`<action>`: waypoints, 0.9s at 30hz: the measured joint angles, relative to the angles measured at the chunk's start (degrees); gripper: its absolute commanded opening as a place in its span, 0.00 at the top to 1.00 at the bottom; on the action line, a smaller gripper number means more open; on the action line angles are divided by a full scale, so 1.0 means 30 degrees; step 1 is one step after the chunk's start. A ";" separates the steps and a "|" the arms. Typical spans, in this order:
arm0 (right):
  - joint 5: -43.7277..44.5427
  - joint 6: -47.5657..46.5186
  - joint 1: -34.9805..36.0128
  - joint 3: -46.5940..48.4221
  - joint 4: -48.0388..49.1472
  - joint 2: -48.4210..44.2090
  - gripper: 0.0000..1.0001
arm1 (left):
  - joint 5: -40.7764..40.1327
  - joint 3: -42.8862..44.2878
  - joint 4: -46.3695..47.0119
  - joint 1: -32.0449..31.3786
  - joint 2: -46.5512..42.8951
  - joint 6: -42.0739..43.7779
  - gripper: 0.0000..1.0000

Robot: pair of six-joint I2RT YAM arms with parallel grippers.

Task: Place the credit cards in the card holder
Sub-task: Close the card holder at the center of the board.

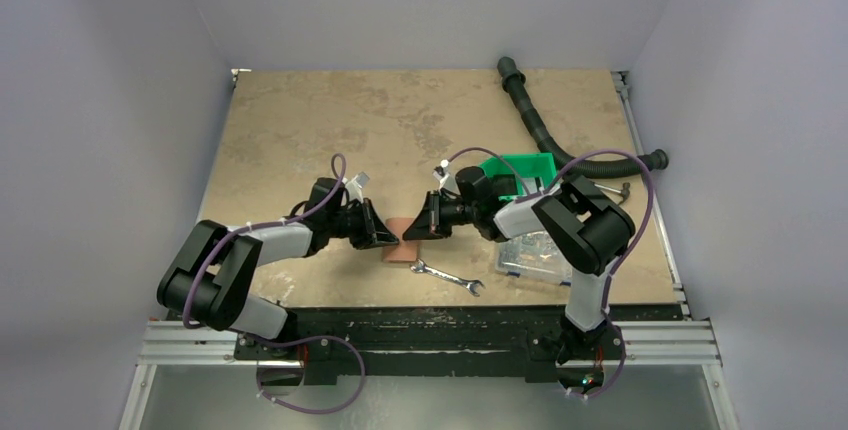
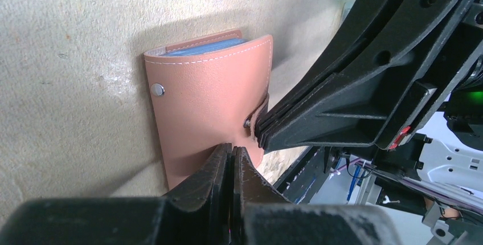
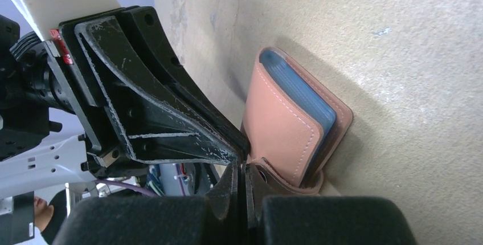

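The card holder (image 1: pixel 402 248), a reddish-brown wallet, is folded shut and lying flat on the table between both grippers. Blue credit card edges show inside its fold in the left wrist view (image 2: pixel 202 47) and the right wrist view (image 3: pixel 302 94). My left gripper (image 2: pixel 232 149) is shut, its tips pressed against the wallet's cover (image 2: pixel 205 97). My right gripper (image 3: pixel 242 168) is shut on the wallet's snap strap (image 3: pixel 273 179). In the top view the left gripper (image 1: pixel 386 234) and right gripper (image 1: pixel 416 230) meet tip to tip over the wallet.
A metal wrench (image 1: pixel 447 278) lies just in front of the wallet. A clear compartment box (image 1: pixel 535 253) sits under the right arm, with a green bin (image 1: pixel 520 172) behind it. A black corrugated hose (image 1: pixel 560 140) runs along the back right.
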 measured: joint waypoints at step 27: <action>1.0142 -0.4233 0.3016 0.5523 -1.5948 -0.4415 0.57 | -0.0044 -0.0015 0.0000 -0.0066 -0.0029 0.0066 1.00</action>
